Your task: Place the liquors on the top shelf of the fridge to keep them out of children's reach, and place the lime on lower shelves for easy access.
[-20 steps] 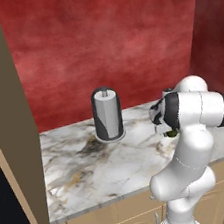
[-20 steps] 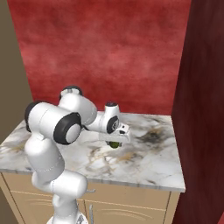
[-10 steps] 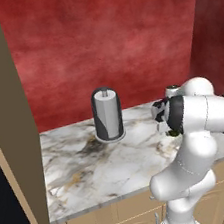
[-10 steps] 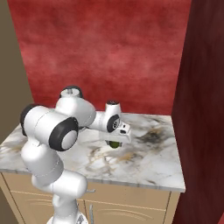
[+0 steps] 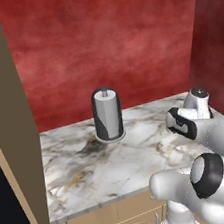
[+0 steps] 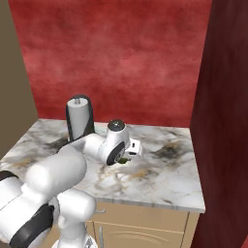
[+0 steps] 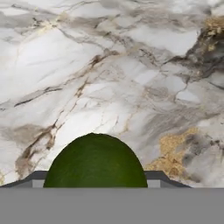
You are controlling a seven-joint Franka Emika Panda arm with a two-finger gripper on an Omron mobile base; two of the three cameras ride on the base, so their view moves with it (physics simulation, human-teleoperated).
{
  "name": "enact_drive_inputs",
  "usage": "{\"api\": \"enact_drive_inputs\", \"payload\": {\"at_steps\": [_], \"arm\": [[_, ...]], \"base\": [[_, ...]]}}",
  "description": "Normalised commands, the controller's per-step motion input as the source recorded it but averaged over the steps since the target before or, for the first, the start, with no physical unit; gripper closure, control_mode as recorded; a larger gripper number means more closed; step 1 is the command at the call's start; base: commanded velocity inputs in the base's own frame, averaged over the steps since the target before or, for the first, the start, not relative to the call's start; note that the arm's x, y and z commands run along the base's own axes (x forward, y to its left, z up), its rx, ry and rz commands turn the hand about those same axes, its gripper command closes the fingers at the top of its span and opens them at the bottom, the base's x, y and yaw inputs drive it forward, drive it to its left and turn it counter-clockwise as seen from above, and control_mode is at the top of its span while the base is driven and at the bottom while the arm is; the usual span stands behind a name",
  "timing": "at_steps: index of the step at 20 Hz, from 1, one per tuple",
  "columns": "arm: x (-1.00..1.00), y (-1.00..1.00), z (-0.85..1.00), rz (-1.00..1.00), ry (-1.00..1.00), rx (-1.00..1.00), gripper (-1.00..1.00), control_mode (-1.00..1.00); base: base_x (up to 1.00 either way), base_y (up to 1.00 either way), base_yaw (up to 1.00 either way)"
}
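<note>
Red-walled kitchen, marble table (image 6: 160,179). Lime (image 7: 95,161) held in pincer (image 6: 128,156), just above the tabletop, beside paper-towel roll (image 5: 107,114). Round, smooth: could slip out if swung quickly toward the fridge.

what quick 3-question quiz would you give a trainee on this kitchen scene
1. True or false: the paper-towel roll is lying on its side.
2. What sits between the finger tips of the gripper? A) bottle B) lime C) cup
3. The counter top looks like ____ stone.

Key:
1. False; it stands upright on its holder.
2. B
3. marble
</note>
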Motion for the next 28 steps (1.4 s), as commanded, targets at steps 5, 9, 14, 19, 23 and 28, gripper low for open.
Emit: {"api": "enact_drive_inputs", "payload": {"at_steps": [5, 9, 14, 19, 23, 28], "arm": [[-0.47, 0.29, 1.0, 0.05, -0.38, 0.0, 1.0, -1.0], [-0.41, 0.35, 1.0, 0.03, -0.3, 0.0, 1.0, -1.0], [-0.48, 0.28, 1.0, 0.02, -0.22, 0.0, 1.0, -1.0], [-0.52, 0.17, 1.0, 0.02, -0.17, -0.01, 1.0, -1.0], [-0.44, 0.05, 1.0, 0.02, -0.08, -0.04, 1.0, -1.0], [-0.49, 0.29, 0.75, 0.04, -0.02, -0.07, 1.0, -1.0]], "base": [[0.0, 0.0, 0.0], [0.0, 0.0, 0.0], [0.0, 0.0, 0.0], [0.0, 0.0, 0.0], [0.0, 0.0, 0.0], [0.0, 0.0, 0.0]]}}
